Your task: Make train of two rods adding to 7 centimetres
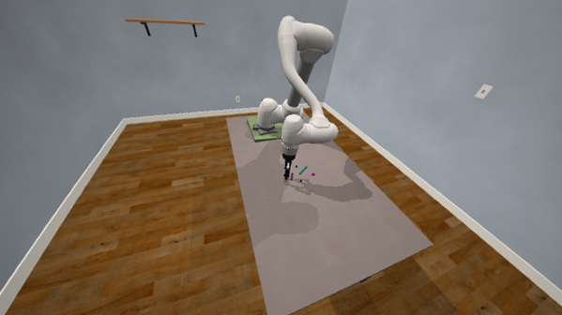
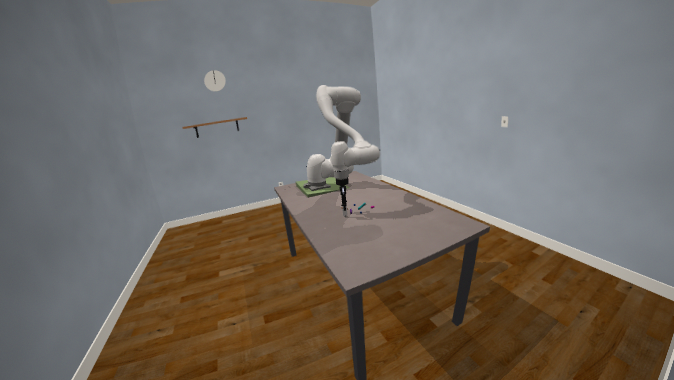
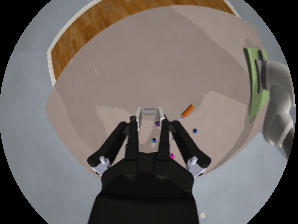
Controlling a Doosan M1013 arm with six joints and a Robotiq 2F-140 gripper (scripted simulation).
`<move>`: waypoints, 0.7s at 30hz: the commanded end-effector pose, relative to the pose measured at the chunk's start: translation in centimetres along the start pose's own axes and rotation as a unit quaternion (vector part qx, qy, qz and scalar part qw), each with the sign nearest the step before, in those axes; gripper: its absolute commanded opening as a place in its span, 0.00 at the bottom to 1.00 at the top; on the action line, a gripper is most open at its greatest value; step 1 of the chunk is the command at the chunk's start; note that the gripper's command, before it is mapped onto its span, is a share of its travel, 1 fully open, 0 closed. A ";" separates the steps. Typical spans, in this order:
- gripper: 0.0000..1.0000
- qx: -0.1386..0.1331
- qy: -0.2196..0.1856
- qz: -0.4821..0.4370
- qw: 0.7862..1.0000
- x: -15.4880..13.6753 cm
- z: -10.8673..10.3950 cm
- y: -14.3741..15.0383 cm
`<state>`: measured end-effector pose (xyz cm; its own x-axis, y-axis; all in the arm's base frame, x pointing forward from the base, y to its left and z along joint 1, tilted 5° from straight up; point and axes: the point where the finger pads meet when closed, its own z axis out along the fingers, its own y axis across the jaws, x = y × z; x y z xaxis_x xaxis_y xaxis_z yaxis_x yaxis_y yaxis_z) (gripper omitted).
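My gripper [image 1: 286, 180] [image 2: 345, 214] [image 3: 150, 112] points down, its fingertips low at the table, partly open. A grey rod [image 3: 150, 111] lies crosswise between the fingertips, with a narrow gap seen at each end. An orange rod [image 3: 187, 111] lies slantwise to the right of the fingertips in the wrist view. A purple rod [image 1: 292, 176] [image 2: 351, 211] lies close beside the gripper; one finger hides most of it in the wrist view. One small blue rod [image 1: 301, 181] [image 3: 154, 140] and another blue rod [image 1: 296, 166] [image 3: 195, 130] lie apart from each other.
A long turquoise rod [image 1: 303, 169] [image 2: 362, 206] lies slantwise beyond the purple one. A short magenta rod [image 1: 313, 174] [image 2: 372, 207] [image 3: 172, 156] lies farther to the side. The arm's green base plate [image 1: 259, 138] [image 2: 308, 193] is at the table's far end.
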<state>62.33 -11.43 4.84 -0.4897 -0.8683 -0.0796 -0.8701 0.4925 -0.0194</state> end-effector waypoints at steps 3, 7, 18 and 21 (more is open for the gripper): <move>0.28 0.000 0.000 0.000 1.000 0.0 0.4 0.0; 0.28 0.000 0.000 0.000 1.000 0.0 0.8 0.0; 0.28 0.000 0.000 0.000 1.000 0.0 1.2 0.0; 0.28 0.000 0.000 0.000 1.000 0.0 1.2 0.0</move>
<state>62.40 -11.36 3.69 -0.4897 -0.8683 -0.0796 -0.8701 0.4925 -0.0195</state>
